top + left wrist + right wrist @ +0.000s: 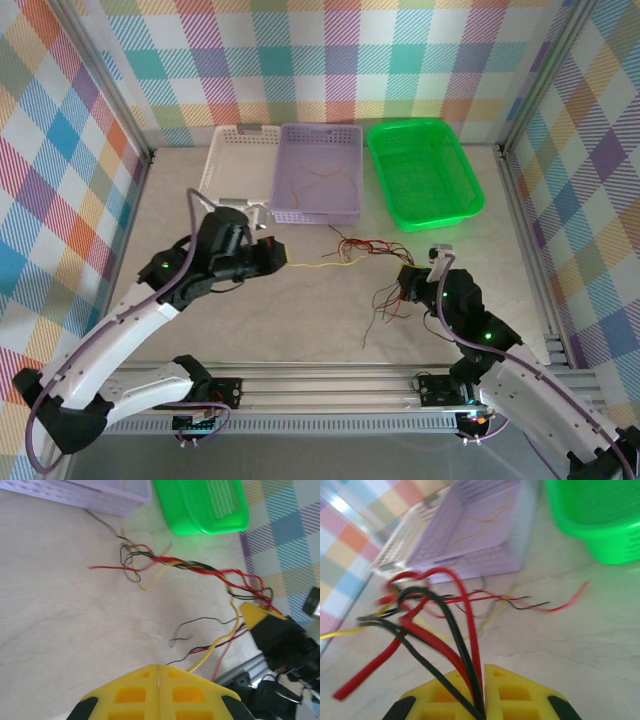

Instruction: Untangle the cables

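Cables of thin red, black and yellow wire (pixel 197 568), judged light, limp and best pinched near free ends, are clamped in the closed left gripper (pixel 158 670) and right gripper (pixel 484 672).

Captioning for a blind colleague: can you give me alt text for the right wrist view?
The right gripper is shut on red and black cables that arc over the table toward a lilac basket; a green basket sits upper right.
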`<state>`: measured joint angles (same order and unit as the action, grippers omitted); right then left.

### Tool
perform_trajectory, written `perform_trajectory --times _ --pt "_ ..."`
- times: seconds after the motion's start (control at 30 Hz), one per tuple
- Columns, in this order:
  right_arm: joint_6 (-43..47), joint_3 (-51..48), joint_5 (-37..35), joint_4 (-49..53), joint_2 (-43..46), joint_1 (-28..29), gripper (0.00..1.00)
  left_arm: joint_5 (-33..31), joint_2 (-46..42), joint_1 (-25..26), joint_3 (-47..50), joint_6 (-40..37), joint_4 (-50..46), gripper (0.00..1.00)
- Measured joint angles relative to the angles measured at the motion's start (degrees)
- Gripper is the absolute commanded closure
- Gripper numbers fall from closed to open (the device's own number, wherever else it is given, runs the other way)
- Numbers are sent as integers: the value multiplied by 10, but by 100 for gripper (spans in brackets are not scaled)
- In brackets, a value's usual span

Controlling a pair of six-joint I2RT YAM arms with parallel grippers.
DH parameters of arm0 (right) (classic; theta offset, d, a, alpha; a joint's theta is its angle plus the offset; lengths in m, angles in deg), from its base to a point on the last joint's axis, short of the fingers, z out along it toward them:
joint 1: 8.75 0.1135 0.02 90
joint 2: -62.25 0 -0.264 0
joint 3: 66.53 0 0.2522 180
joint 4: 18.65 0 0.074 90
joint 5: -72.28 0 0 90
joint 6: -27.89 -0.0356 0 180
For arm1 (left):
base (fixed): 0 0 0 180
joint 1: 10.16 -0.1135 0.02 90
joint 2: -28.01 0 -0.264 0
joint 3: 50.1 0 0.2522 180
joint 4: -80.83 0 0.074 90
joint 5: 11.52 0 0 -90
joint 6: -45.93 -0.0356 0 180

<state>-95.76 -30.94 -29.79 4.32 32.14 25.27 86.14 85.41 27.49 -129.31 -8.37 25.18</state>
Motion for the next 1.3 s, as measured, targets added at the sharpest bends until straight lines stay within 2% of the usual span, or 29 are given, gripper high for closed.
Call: perform_trajectory --times 0.1,0.2,0.53,0.7,0.87,1.0,1.23,1.3 --pt "-14 19 -8 53 2 -39 100 17 -16 -71 -36 -37 -62 100" --pt "-25 30 19 80 -8 -78 100 33 -23 -121 -76 -69 -110 100" --pt "-31 67 150 129 -12 -221 100 -10 -26 -127 -162 -116 -183 100" --pt "-25 69 200 161 -14 -306 100 -72 -35 -127 -192 -128 -211 100" --pt "-18 72 212 197 -20 -372 100 -154 -50 -128 -210 -133 -238 100" --pt "-12 79 229 219 -16 -388 100 -203 -63 -128 -220 -135 -247 100" --pt "-13 82 205 241 -14 -426 100 -344 -95 -102 -250 -150 -256 100" --pt "-14 82 207 245 -17 -431 100 -363 -107 -94 -258 -157 -255 100"
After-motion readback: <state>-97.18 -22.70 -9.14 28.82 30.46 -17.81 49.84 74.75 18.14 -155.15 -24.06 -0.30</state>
